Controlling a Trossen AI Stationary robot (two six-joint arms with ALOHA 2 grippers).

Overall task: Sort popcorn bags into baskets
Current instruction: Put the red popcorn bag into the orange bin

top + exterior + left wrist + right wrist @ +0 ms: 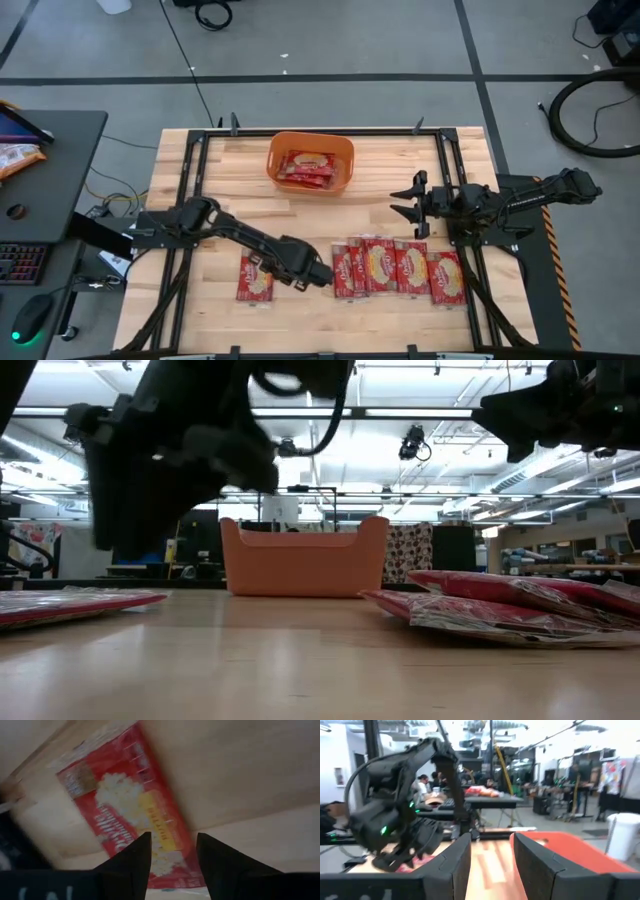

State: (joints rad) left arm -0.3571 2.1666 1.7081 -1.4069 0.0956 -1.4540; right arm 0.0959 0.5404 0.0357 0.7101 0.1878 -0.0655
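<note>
Looking straight down, you see the left gripper (322, 272) low over the wooden table (200, 190), its fingers parted and empty, between a lone red popcorn bag (255, 277) and a row of five red popcorn bags (397, 268). Its wrist camera shows one red bag (127, 815) under the spread fingers (135, 857). The orange basket (311, 146) at the far edge holds more bags (306, 166). The right gripper (410, 201) waits, released, beyond the row.
</note>
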